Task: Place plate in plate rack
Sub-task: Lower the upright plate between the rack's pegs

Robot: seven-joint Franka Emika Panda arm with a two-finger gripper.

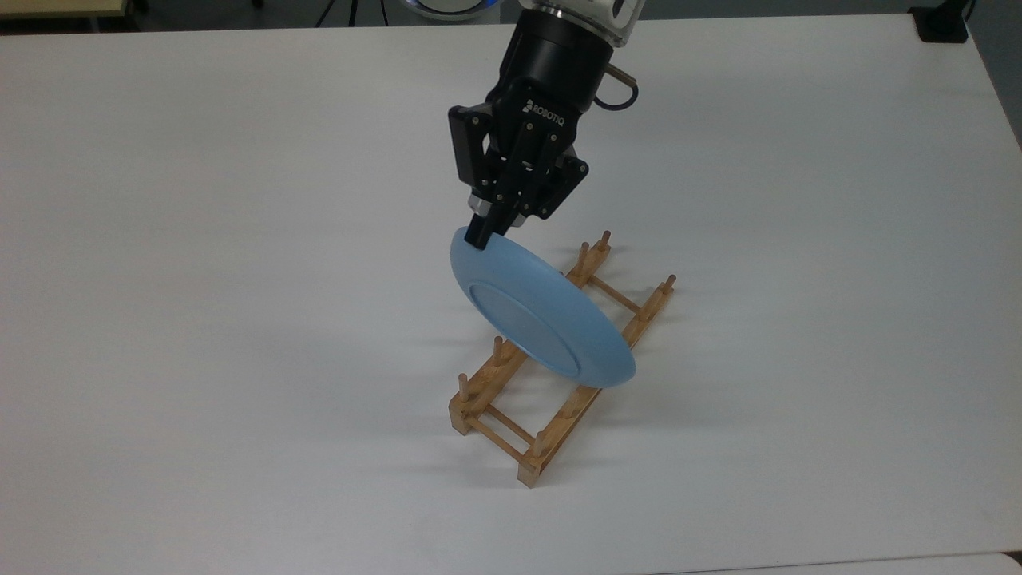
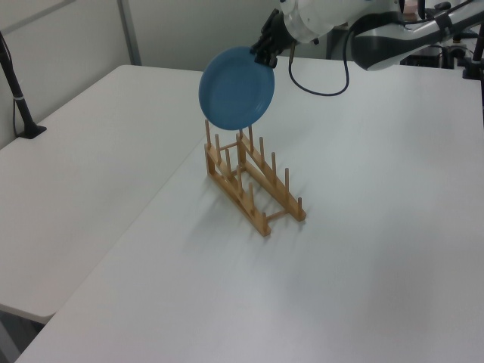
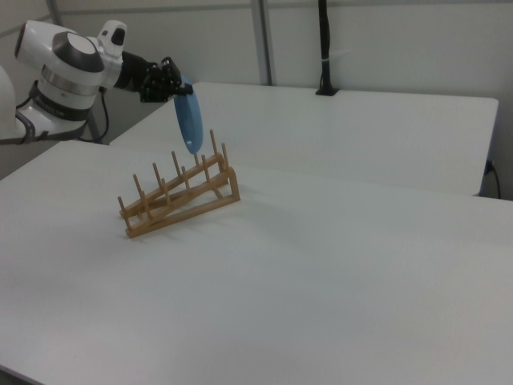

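Gripper (image 1: pixel 485 233) clamped on the plate (image 1: pixel 540 307) rim, plate held on edge in air above the plate rack (image 1: pixel 559 363). Rack slots hold nothing, rack sits on white table (image 1: pixel 200 279).

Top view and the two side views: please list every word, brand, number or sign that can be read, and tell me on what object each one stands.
"ROBOTIQ": white letters on the black body of the gripper, read in the top view.
The plate, the plate rack and the table carry no text that can be seen.
In the left view and the right view, nothing is readable.
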